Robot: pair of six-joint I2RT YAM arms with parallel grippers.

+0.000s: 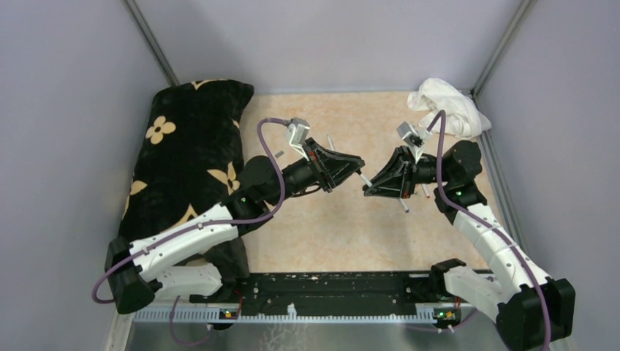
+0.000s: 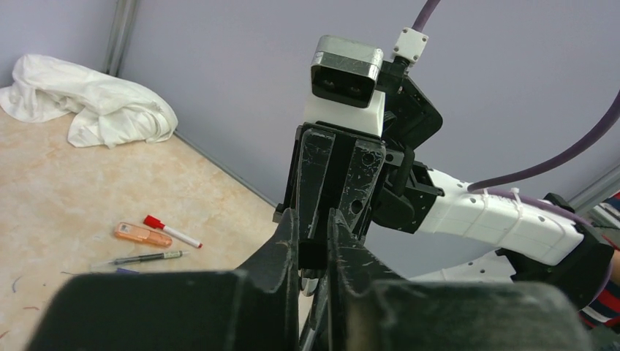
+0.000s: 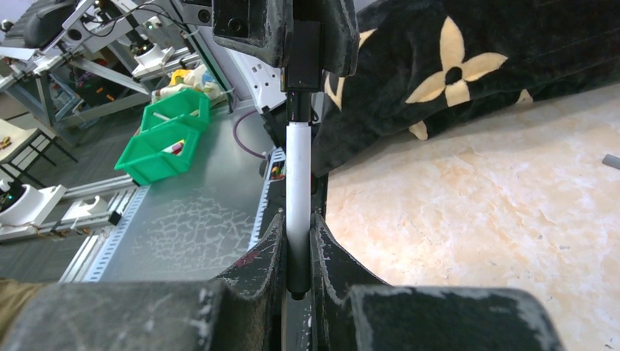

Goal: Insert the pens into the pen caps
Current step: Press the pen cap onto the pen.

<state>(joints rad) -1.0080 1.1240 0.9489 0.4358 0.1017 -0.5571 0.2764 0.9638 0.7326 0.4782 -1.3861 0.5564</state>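
My right gripper (image 3: 297, 219) is shut on a pen (image 3: 297, 175) with a white barrel and a dark rear end. My left gripper (image 2: 314, 223) is shut on a black pen cap (image 2: 314, 254). In the top view the two grippers (image 1: 357, 170) (image 1: 369, 188) meet tip to tip above the middle of the table. In the right wrist view the pen's dark front end reaches the black cap (image 3: 303, 51) held in the left fingers. A red-capped pen (image 2: 172, 232), an orange highlighter (image 2: 142, 234) and a dark thin pen (image 2: 146, 257) lie on the table.
A black pillow with cream flowers (image 1: 194, 153) lies along the left side. A crumpled white cloth (image 1: 447, 106) sits at the back right corner. Loose pens lie near the grippers (image 1: 330, 142) (image 1: 404, 205). Green bins (image 3: 172, 131) stand off the table.
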